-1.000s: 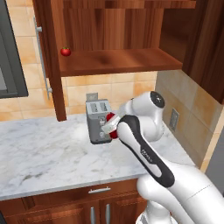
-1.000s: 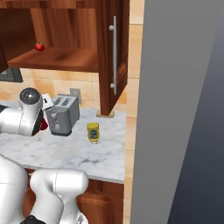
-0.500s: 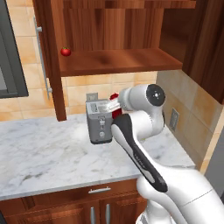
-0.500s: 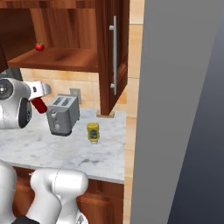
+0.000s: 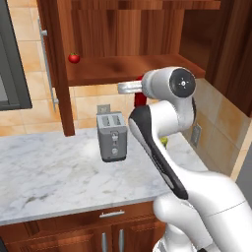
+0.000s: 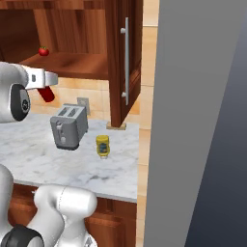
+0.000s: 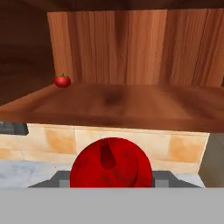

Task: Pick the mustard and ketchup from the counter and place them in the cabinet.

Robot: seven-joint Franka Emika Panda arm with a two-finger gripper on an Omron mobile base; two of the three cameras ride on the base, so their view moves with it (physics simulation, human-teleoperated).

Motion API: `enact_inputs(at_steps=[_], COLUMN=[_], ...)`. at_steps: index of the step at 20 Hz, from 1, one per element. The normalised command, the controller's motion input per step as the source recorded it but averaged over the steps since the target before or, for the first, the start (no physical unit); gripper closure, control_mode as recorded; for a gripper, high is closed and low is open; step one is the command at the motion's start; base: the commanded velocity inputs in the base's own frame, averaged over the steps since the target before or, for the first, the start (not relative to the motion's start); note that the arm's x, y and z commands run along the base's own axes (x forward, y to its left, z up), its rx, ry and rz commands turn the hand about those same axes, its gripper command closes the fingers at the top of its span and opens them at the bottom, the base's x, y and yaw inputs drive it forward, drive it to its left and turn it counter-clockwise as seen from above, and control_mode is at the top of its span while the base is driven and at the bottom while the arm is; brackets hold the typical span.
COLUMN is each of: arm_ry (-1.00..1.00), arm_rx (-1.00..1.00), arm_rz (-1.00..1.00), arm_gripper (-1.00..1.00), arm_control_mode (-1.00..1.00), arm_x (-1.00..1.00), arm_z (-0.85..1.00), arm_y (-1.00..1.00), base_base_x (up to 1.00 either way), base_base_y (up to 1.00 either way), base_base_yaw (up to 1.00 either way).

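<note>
Your gripper (image 7: 111, 177) is pinching the ketchup (image 7: 111, 164), raised above the counter (image 5: 59, 172) and facing the open cabinet (image 7: 131, 105), just below its shelf edge. Ahead and to the hand's left, 1 tomato (image 7: 62, 81) sits on that shelf. Below the hand, the mustard (image 6: 102, 145) stands on the marble just beside the toaster (image 6: 69, 126).

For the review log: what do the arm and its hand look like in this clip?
The arm has glossy white rounded shells with a black band running along one link and a dark grey round joint cap with a small centre mark. No loose cables show. The hand is a pale grey, boxy block; its fingertips are small and dark.
</note>
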Motion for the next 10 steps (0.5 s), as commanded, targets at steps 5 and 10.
enact_inputs(at_steps=[5, 10], arm_ry=[-0.02, 0.00], arm_rx=[0.20, 0.15], arm_rz=[-0.13, -0.10], arm_gripper=[1.00, 1.00], arm_control_mode=[-1.00, -1.00], arm_x=[0.00, 0.01], arm_z=[0.77, 0.57], arm_y=[-0.45, -0.26], base_base_x=[0.00, 0.00], base_base_y=[0.00, 0.00], base_base_yaw=[0.00, 0.00])
